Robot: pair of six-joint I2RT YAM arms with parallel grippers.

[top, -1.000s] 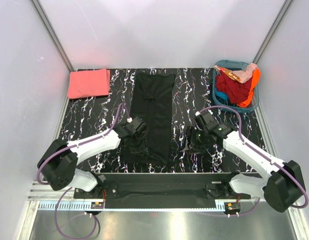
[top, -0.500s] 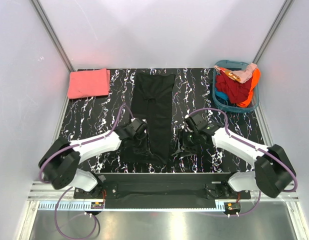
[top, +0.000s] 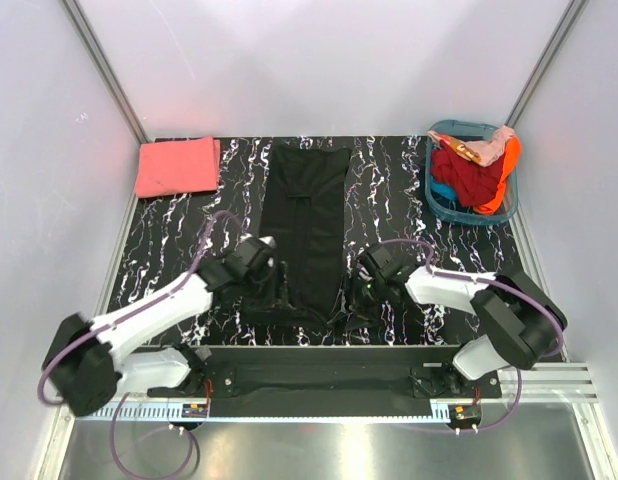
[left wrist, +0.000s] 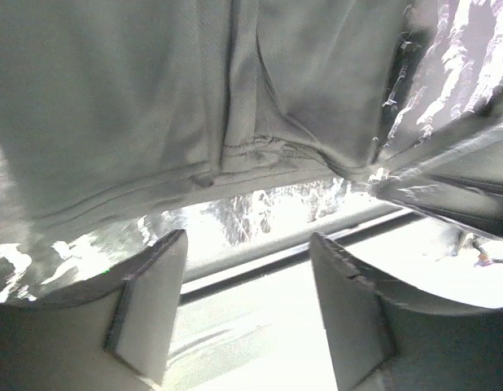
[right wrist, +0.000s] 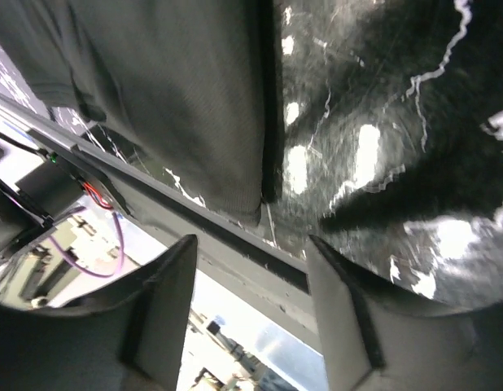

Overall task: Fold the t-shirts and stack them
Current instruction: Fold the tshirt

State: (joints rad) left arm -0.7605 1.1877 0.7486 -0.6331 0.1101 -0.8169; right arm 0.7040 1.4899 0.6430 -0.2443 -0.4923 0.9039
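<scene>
The black t-shirt [top: 309,215] lies as a long folded strip down the middle of the marbled table. The coral-pink t-shirt [top: 176,165] lies folded at the far left corner. My left gripper [top: 281,296] is open and empty, low over the strip's near left corner. The left wrist view shows the hem [left wrist: 235,159] just beyond my open left gripper [left wrist: 247,305]. My right gripper [top: 355,298] is open and empty beside the strip's near right corner. The right wrist view shows that corner [right wrist: 186,106] just ahead of my right gripper [right wrist: 251,318].
A teal basket [top: 457,126] with red, orange and pale clothes stands at the far right corner. The table's near edge and black rail [top: 329,352] run just behind both grippers. White walls enclose the table on three sides.
Both grippers have moved at the near end of the black shirt. The right one swung left to the strip's edge; the left one moved a little to the left. The shirt has not moved.
</scene>
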